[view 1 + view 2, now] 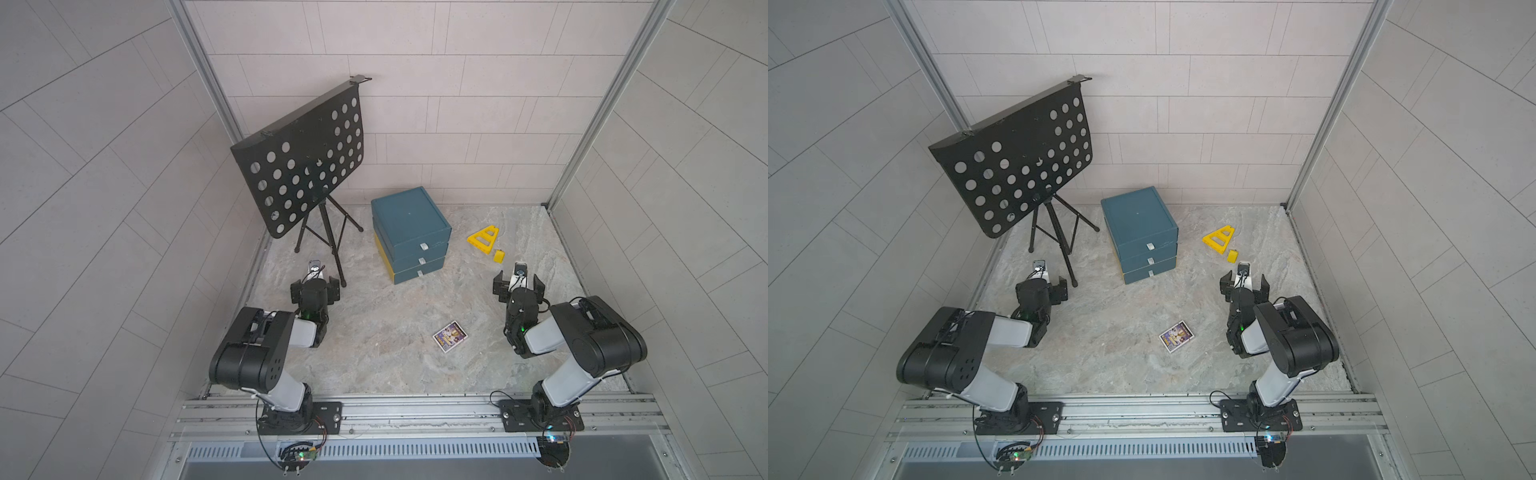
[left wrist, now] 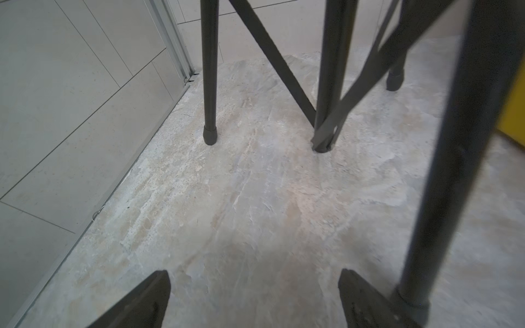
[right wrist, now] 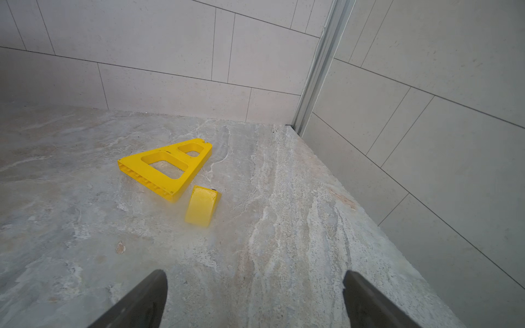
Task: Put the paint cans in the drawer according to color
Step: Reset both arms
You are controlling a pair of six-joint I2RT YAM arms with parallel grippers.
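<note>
Both top views show the perforated black music stand (image 1: 299, 162) towering over the stone-patterned table (image 1: 395, 365), beside a teal three-drawer unit (image 1: 409, 224) with every drawer shut. No paint cans appear in any view; you cannot tell whether they sit inside. The left gripper (image 2: 254, 281) and right gripper (image 3: 254, 277) hang empty, jaws spread wide, either side of the unit. Should cans turn up, expect them to be rigid, smooth and probably light: pinch across the body, below the lid. A yellow triangular frame (image 1: 483, 240), a picture card (image 1: 450, 337) and a small yellow block (image 1: 499, 256) lie loose; the stand's legs crowd your left wrist view.
</note>
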